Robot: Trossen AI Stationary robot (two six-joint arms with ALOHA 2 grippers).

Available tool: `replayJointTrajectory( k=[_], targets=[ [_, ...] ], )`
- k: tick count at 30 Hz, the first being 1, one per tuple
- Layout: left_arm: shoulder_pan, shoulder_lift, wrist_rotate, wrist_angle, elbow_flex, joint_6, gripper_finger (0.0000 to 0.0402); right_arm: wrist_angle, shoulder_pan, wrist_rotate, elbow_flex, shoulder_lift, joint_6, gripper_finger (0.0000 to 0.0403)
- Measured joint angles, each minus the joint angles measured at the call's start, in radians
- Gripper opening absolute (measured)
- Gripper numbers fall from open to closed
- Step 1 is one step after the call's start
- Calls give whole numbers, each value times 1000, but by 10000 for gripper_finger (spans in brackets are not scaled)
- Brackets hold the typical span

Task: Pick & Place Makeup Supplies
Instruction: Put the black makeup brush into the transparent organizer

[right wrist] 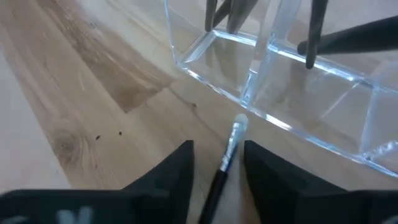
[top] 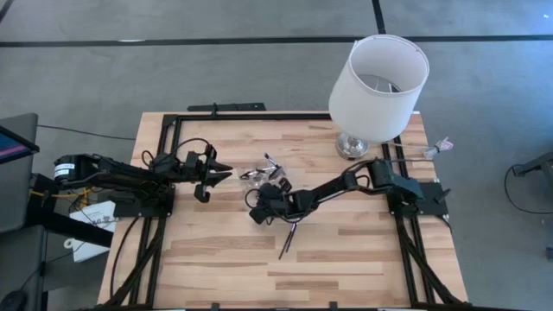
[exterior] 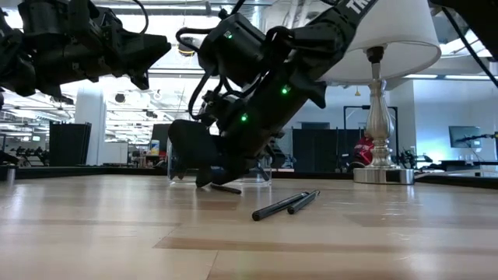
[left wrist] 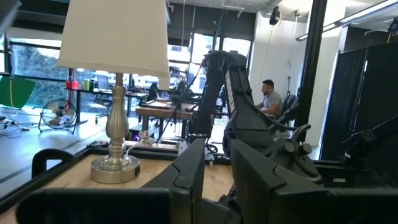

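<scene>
Just beside the clear organizer [right wrist: 273, 68], your right gripper [right wrist: 217, 165] straddles a brush [right wrist: 225, 163], fingers spread, apparently to pinch it; left gripper [top: 210, 173] waits, spread, well apart.

Right gripper [top: 259, 212] reaching from the right side toward the table's middle, arm stretched low, wrist pitched steeply down, fingers [right wrist: 180, 171] parted with tips close to the table surface. Left gripper [top: 207, 175] raised above the table at the left, arm folded back, wrist roughly level, fingers [left wrist: 193, 168] spread apart and pointing across toward the right arm, nothing between them.
</scene>
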Motion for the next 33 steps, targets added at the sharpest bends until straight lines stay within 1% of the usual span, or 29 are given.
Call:
replayJointTrajectory(
  k=[2, 5, 6, 7, 10, 12, 13, 14, 17, 20, 22, 23, 24, 26, 29, 31, 33],
  targets=[
    [0, 0, 0, 0, 0, 1, 76, 1, -4, -29, -3, -1, 1, 94],
    [0, 0, 0, 0, 0, 2, 76, -1, -6, -47, -4, -4, -5, 28],
    [0, 0, 0, 0, 0, 2, 76, -4, -6, -59, -5, -8, -14, 16],
    [0, 0, 0, 0, 0, 2, 76, -9, -7, -73, -5, -16, -26, 12],
    [0, 0, 0, -2, 0, 2, 76, -19, 4, -100, -9, -63, -55, 20],
    [0, 0, 0, -9, 0, 2, 76, -60, 21, -112, -18, -121, -102, 17],
    [0, 0, 0, -10, 0, 2, 76, -51, 33, -101, -18, -160, -133, 12],
    [0, 0, 0, -10, 0, 2, 76, -51, 46, -80, -16, -211, -172, 8],
    [0, 0, 0, -18, 0, 1, 76, -64, 89, 52, -7, -376, -329, 10],
    [0, 0, 0, -25, 0, 2, 76, -56, 139, 250, -19, -498, -525, 13],
    [0, 0, 0, -24, 0, 4, 76, 11, 176, 386, -43, -574, -656, 8],
    [0, 0, 0, -25, 0, 5, 76, 56, 189, 433, -64, -608, -707, 6],
    [0, 0, 0, -25, 0, 5, 76, 116, 197, 448, -95, -636, -746, 5],
    [0, 0, 0, -25, 0, 5, 76, 240, 190, 423, -187, -669, -804, 6],
    [0, 0, 0, -25, 0, 14, 76, 503, 125, 311, -366, -676, -897, 6],
    [0, 0, 0, -25, 0, 16, 76, 763, 58, 208, -479, -674, -931, 3],
    [0, 0, 0, -25, 0, 16, 76, 985, -26, 50, -588, -665, -907, 3]
  ],
)
